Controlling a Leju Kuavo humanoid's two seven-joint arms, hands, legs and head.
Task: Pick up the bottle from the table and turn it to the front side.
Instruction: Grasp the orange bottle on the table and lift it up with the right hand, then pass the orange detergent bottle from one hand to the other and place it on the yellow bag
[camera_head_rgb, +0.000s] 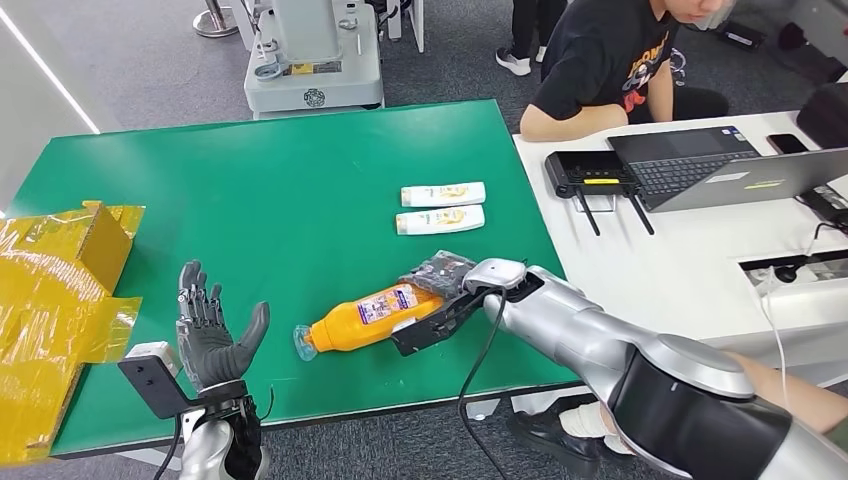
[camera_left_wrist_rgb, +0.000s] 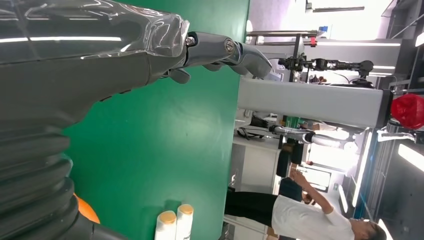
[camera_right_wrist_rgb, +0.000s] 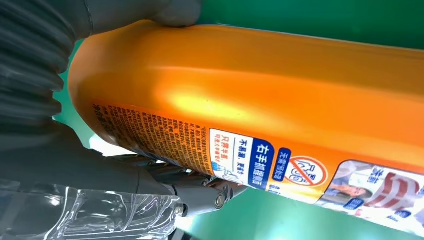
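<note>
An orange bottle with a clear cap and a printed label lies on its side near the front of the green table. My right hand grips its base end, fingers wrapped over it. In the right wrist view the orange bottle is close up, label text showing, with my thumb on one side and my fingers on the other. My left hand stands upright at the table's front left, palm open, fingers spread, holding nothing. In the left wrist view the left hand hovers over green table.
Two small white tubes lie side by side behind the bottle. Yellow crumpled packaging and a box sit at the left edge. A white desk with laptops and a seated person is at right. A machine base stands beyond the table.
</note>
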